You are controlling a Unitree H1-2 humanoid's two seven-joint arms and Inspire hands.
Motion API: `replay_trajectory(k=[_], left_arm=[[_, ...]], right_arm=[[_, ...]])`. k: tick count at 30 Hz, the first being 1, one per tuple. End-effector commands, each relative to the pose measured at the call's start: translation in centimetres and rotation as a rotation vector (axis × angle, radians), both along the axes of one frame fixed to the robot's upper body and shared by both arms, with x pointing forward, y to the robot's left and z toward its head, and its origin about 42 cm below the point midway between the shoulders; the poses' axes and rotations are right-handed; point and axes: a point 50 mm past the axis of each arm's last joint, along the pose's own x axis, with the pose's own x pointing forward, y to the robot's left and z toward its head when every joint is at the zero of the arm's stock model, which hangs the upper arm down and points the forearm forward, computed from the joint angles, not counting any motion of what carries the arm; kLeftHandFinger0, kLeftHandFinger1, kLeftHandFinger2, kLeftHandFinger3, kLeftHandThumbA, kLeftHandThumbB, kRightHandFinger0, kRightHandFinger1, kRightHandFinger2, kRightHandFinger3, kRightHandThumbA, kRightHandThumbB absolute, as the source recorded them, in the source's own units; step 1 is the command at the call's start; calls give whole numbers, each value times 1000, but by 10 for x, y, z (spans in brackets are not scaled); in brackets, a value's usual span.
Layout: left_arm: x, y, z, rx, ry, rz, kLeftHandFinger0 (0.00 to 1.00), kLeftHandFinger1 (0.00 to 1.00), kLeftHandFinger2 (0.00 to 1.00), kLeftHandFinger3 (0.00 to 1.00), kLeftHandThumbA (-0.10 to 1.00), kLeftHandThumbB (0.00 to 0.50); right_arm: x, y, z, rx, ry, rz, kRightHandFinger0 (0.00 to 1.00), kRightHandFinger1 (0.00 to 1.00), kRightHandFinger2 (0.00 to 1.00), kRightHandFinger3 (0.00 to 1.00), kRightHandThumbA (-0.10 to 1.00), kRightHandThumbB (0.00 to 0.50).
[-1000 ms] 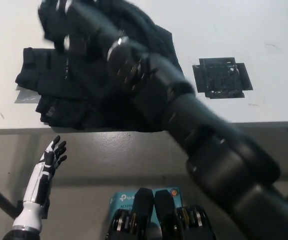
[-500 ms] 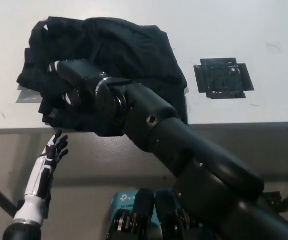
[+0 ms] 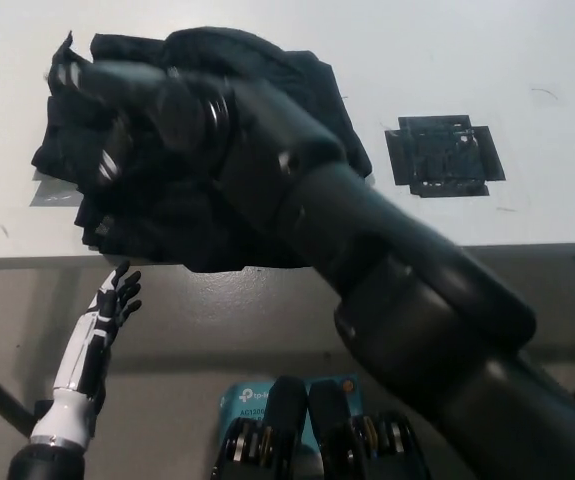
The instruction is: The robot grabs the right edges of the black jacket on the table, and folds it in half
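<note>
My right hand (image 3: pixel 107 110) sits higher and further left over the jacket (image 3: pixel 267 90) than half a second ago; then it was over the middle of the jacket's left part, well back from the table's (image 3: pixel 467 60) front edge. It is motion-blurred now, lying across the jacket's left part. I cannot tell whether its fingers grip cloth or merely press on it.

My right arm (image 3: pixel 367 260) has swung with it and crosses the jacket diagonally from the lower right, hiding most of the middle.

The jacket is a bunched black heap on the left half of the table, its near edge at or slightly over the table's front edge. Its outline is much as before: right side mounded up, left side flatter and layered.

The black tape square (image 3: pixel 444 155) lies on the table to the right of the jacket, apart from it, unchanged.

My left hand (image 3: pixel 112 305) hangs below the table's front edge at the lower left, fingers spread, holding nothing, touching nothing. It is slightly further right than before.

A teal box (image 3: pixel 242 400) lies on the floor below the table. The "tp-link" logo on it reads clearly; the smaller print beneath is too small to make out.
</note>
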Motion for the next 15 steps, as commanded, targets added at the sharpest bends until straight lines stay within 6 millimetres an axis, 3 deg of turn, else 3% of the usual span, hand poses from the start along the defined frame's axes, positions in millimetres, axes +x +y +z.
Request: replay_trajectory(k=[1,7,9,11,12,13,15], left_arm=[[13,0,15,13,-47,-28,1000,1000,1000,1000,1000,139],[18,-5,18,34,-77,-47,1000,1000,1000,1000,1000,118],[18,-8,21,41,-74,-44,1000,1000,1000,1000,1000,66],[18,-9,22,35,-80,-44,1000,1000,1000,1000,1000,58],[19,-8,22,35,-82,-40,1000,1000,1000,1000,1000,67],[20,-8,23,38,-85,-39,1000,1000,1000,1000,1000,68],[20,-6,23,36,-100,-35,1000,1000,1000,1000,1000,52]], right_arm=[[-15,19,78,29,-28,64,1000,1000,1000,1000,1000,500],[-24,22,115,26,-13,80,1000,1000,1000,1000,1000,500],[-30,22,132,69,41,132,1000,1000,1000,1000,1000,482],[-29,18,139,95,44,168,1000,1000,1000,1000,1000,468],[-29,10,152,124,36,213,1000,1000,1000,1000,1000,392],[-28,5,159,123,25,219,1000,1000,1000,1000,1000,386],[-23,-21,178,181,-53,224,1000,1000,1000,1000,1000,448]])
